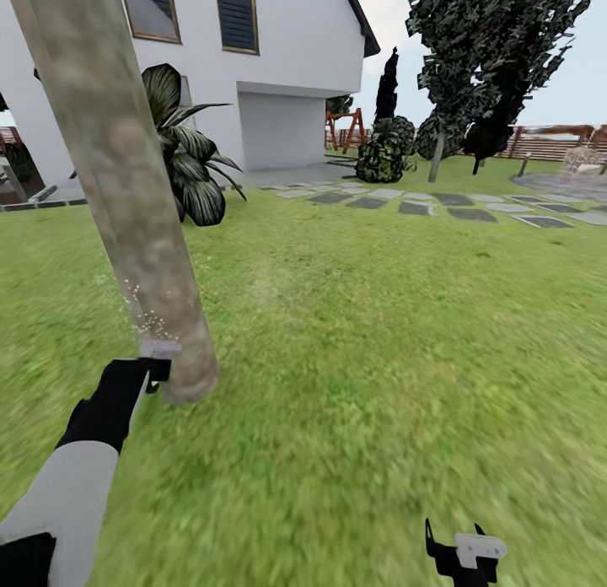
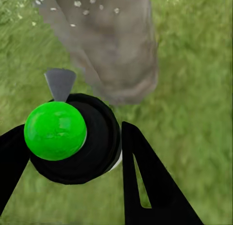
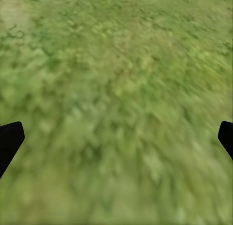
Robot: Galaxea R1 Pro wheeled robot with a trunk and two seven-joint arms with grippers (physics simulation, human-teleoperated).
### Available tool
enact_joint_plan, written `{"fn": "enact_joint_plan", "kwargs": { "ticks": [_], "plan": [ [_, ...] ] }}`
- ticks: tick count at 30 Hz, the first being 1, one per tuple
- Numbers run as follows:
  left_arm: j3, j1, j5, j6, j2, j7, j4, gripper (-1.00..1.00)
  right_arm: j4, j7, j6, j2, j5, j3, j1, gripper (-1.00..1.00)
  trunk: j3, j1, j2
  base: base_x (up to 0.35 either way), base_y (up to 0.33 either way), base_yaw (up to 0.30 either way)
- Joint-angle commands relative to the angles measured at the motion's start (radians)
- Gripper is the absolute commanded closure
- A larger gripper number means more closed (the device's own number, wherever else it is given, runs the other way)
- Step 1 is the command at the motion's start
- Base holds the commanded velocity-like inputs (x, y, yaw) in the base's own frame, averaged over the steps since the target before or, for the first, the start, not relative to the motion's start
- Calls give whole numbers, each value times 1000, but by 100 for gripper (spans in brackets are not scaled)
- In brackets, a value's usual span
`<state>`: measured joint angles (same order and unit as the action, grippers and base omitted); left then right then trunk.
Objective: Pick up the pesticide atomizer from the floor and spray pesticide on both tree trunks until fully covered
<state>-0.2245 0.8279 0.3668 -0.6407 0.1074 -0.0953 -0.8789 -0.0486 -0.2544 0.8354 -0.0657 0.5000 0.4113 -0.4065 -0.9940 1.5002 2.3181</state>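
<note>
1. The left gripper (image 2: 73,152) is closed around the pesticide atomizer (image 2: 73,137); its black fingers (image 2: 145,181) press on both sides of the dark round body.
2. The dot on the atomizer's cap is bright green, and the grey nozzle points at the tree trunk (image 1: 126,191), just beside its flared base.
3. Small pale droplets (image 1: 147,317) lie on the low trunk.
4. The right gripper (image 3: 116,137) is wide open over the grass (image 3: 116,89) and holds nothing.
5. No readable writing or label.
</note>
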Motion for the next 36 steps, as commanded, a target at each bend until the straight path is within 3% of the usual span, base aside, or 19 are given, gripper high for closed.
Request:
{"fn": "enact_joint_plan", "kwargs": {
  "ticks": [1, 3, 5, 8, 9, 11, 12, 15, 16, 17, 19, 25, 30, 36],
  "plan": [
    [-12, 15, 0, -1, 13, 1, 0, 100, 0, 0, 0, -1, 0, 0, 0, -100, 0, 0, 0, 0, 0, 0],
    [-62, 22, 1, -2, 78, 1, -7, 100, 0, 0, 1, -2, 0, 1, 0, -100, 0, 0, 0, 0, 0, 0],
    [-83, 17, 1, -1, 97, 3, -10, 100, -1, 0, 1, -2, 0, 1, 0, -100, 0, 0, 0, 0, 0, 0],
    [-88, 15, -2, 1, 87, 8, -13, 100, -1, 0, 1, -2, 0, 1, 0, -100, 0, 0, 0, 0, 0, 0],
    [-86, 18, -2, 1, 72, 7, -14, 100, -1, 0, 1, -2, -1, 1, 0, -100, 0, 0, 0, 0, 0, 0],
    [-81, 40, 2, -1, 6, 8, -14, 100, -1, 0, 1, -2, -1, 1, 0, -100, 0, 0, 0, 0, 0, 0],
    [-82, 58, 1, -2, -1, 7, -13, 100, -1, 0, 1, -2, -1, 1, 0, -100, 0, 0, 0, 0, 0, 0],
    [-89, 110, 3, -42, 16, 6, -10, 100, -1, 0, 1, -2, -1, 1, 0, -100, 0, 0, 0, 0, 0, 0],
    [-91, 114, 2, -65, 54, 5, -12, 100, -1, 0, 1, -2, -1, 1, 0, -100, 0, 0, 0, 0, 0, 0],
    [-91, 113, 1, -71, 76, 4, -13, 100, -1, 0, 1, -2, -1, 1, 0, -100, 0, 0, 0, 0, 0, 0],
    [-92, 106, 0, -74, 99, 3, -14, 100, -1, 0, 0, -2, -1, 1, 0, -100, 0, 0, 0, 0, 0, 84],
    [-83, 101, -1, -74, 91, 6, -18, 100, -1, 0, 0, -2, -1, 1, 0, -100, 0, 0, 0, 38, -96, 173],
    [-85, 100, -2, -77, 89, 6, -86, 100, -1, 1, -1, -2, 0, 1, 0, -100, 0, 0, 0, 99, -255, 7],
    [-84, 99, 0, -77, 91, 6, -78, 100, -1, 1, -1, -2, 0, 1, 0, -100, 0, 0, 0, 157, -226, 0]
  ]
}}
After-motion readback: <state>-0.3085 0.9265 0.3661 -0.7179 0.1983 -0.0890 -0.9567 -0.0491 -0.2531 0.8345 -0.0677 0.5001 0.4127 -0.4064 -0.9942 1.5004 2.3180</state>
